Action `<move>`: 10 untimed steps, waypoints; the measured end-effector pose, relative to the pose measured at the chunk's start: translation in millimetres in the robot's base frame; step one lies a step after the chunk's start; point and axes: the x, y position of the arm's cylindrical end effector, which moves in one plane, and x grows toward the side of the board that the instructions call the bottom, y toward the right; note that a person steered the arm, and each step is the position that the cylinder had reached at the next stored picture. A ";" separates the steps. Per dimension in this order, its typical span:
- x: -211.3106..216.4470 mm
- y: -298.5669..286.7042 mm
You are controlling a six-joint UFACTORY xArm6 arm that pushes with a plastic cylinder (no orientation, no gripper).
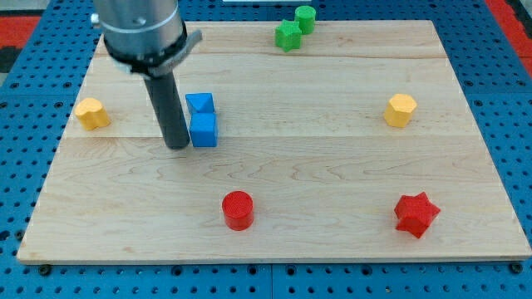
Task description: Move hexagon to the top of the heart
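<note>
No hand is fitted. My tip (177,145) is parked beside the blue cube (204,130); the yellow hexagon (400,110) is judged still to be reached, then pushed left above the yellow heart (91,113).

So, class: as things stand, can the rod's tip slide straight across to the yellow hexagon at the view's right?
Probably not straight. My tip sits just left of the lower blue block, which lies between it and the yellow hexagon. A small curve below that block looks free.
</note>
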 end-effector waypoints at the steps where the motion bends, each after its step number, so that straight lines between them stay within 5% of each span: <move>1: 14.3 22.3; 4: -29.8 116.2; 6: -33.0 308.2; 7: -75.5 335.4; 8: -126.4 266.5; 10: -192.6 277.0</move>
